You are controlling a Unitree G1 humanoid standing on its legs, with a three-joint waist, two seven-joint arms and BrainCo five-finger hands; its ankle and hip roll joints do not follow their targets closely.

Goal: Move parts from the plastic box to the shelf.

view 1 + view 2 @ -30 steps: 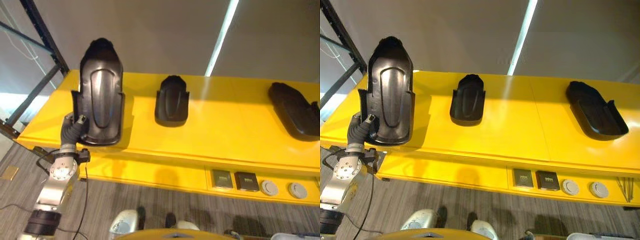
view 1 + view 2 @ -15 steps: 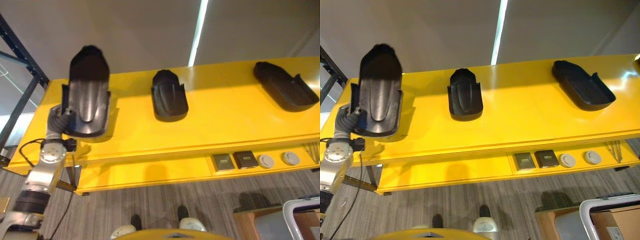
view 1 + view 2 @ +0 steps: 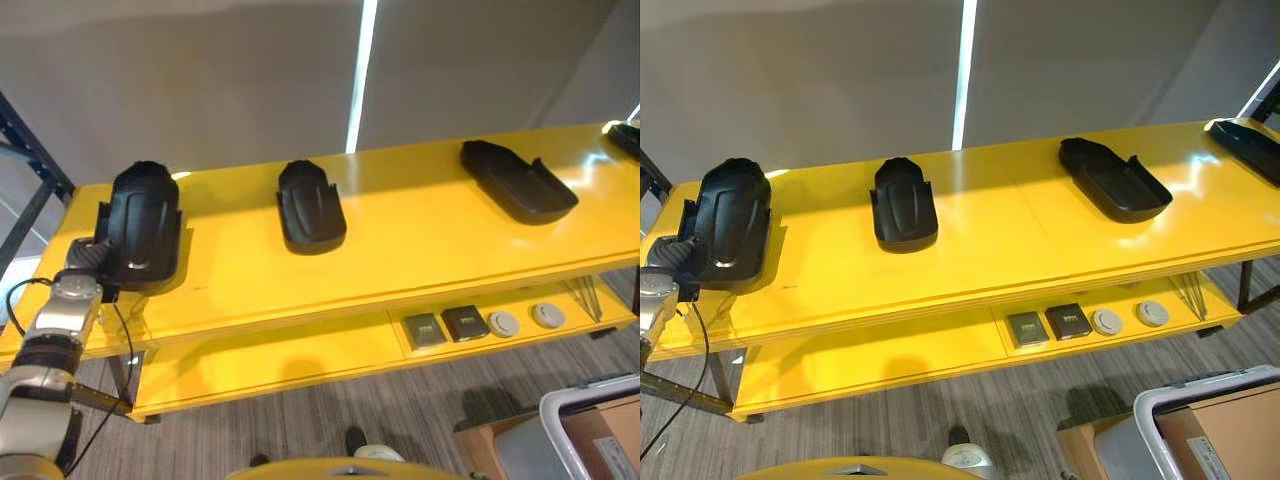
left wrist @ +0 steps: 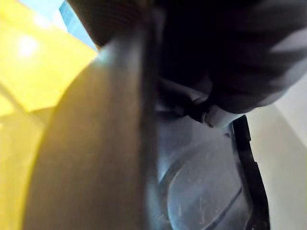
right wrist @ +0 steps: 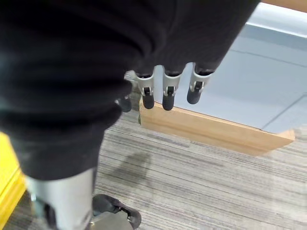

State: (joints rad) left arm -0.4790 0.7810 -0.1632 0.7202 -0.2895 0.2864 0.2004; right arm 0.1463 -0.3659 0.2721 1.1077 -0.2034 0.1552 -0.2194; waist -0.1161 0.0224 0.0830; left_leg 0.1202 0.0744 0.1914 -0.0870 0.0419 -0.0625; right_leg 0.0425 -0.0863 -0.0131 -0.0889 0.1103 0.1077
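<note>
A long black moulded part [image 3: 143,225] is held in my left hand at the left end of the yellow shelf [image 3: 400,250]. My left hand [image 3: 88,255] sits at the part's near left edge, and the left wrist view shows a finger [image 4: 199,111] curled over the part's [image 4: 201,191] rim. My right hand [image 5: 166,88] hangs over the carpet with relaxed fingers, holding nothing. The grey plastic box [image 3: 1200,425] with a white rim stands on the floor at the lower right.
More black parts lie on the shelf: one left of centre [image 3: 311,205], one to the right [image 3: 517,180], one at the far right end [image 3: 1245,145]. The lower board carries two dark squares [image 3: 443,326] and two white discs [image 3: 524,319]. A wooden edge [image 5: 216,132] borders the carpet.
The part that my left hand held above the shelf's left end is now lower, still in my hand. The head camera has moved, so the shelf shows further off and the box has come into view.
</note>
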